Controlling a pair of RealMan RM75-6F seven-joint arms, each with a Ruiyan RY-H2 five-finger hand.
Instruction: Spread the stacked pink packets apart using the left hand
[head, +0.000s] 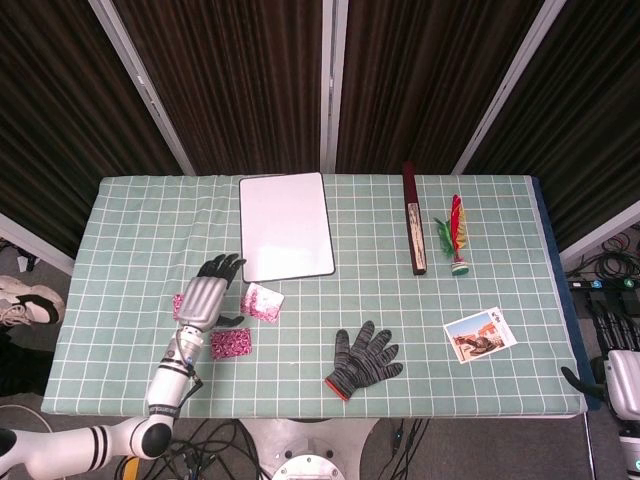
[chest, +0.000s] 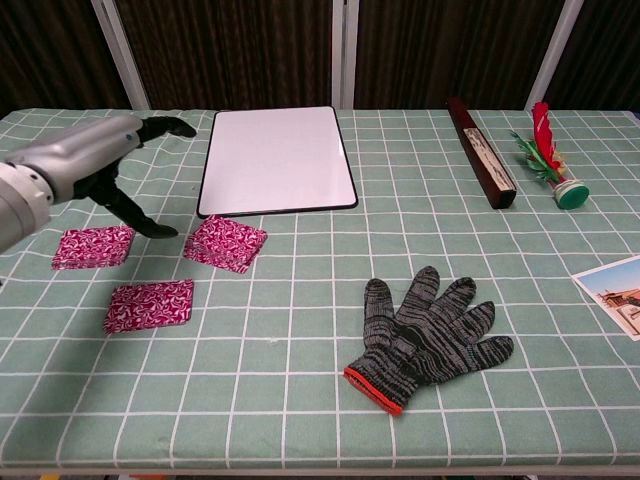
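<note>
Three pink packets lying flat and apart near the worktop's left edge, none overlapping, so spread looks done. Left hand raised above them, fingers splayed and released, holding nothing. Right hand parked off the right edge; fingers' state unclear.

Dark brown curtains are hanging behind the counter, split by pale slanting posts. A green checked cloth is covering it; black cables are trailing over grey floor.
</note>
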